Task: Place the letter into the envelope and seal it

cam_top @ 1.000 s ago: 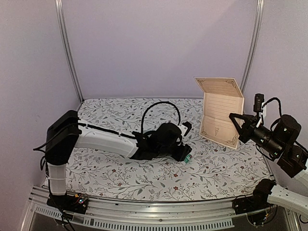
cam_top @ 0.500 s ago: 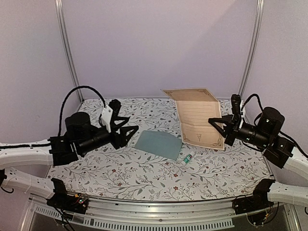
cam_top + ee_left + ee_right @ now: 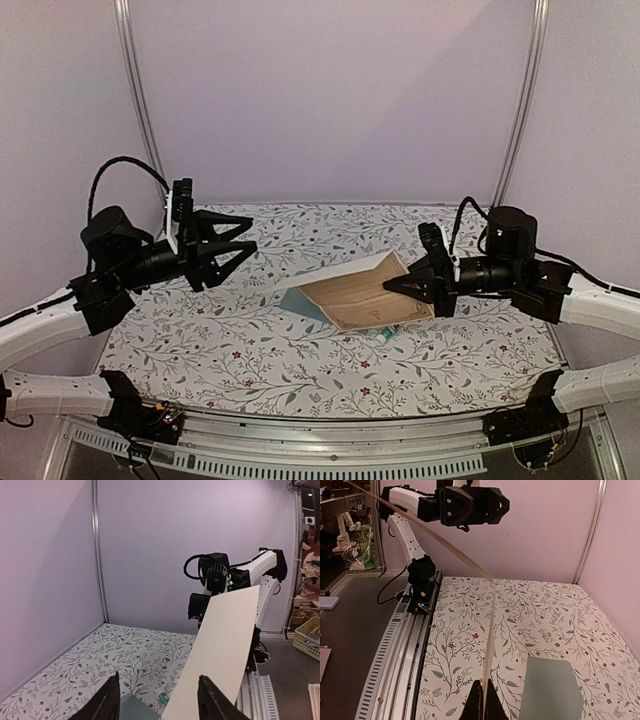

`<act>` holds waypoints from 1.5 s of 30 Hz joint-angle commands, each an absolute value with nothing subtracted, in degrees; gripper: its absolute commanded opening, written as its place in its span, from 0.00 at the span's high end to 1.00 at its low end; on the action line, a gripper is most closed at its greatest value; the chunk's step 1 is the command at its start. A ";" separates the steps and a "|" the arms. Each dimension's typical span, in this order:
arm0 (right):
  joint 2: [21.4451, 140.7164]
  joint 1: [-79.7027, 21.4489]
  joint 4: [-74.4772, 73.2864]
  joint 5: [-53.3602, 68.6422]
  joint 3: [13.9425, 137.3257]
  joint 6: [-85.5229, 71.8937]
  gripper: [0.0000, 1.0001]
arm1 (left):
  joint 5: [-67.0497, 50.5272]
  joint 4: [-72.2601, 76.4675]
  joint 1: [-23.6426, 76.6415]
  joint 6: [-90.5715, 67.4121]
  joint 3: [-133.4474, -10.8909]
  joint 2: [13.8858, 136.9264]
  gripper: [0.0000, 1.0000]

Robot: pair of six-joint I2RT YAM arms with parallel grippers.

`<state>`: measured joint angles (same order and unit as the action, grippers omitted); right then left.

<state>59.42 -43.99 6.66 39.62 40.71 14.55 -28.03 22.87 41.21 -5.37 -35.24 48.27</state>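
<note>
Holding the letter (image 3: pixel 355 298) clamped in the right hand (image 3: pixel 398 289), tilted low over the envelope (image 3: pixel 297 301) on the desk (image 3: pixel 250 352), the robot is judged to be starting insertion, while the left hand (image 3: pixel 246 234) is held level, half open, left of the envelope and likely must lift its flap next.

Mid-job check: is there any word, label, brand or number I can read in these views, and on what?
No text can be read in any view.
letter: the printed face shows no legible words at this size.
glue stick: any label is too small to read.
envelope: plain, with no marking visible.
</note>
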 commanded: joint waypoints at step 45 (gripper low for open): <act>64.48 -48.29 -6.19 38.17 51.46 19.25 1.00 | -33.95 8.25 53.18 4.36 -54.44 79.23 0.40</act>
<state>65.04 -47.77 -4.08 40.16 49.69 20.14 -37.87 10.55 51.83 3.40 -53.10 80.51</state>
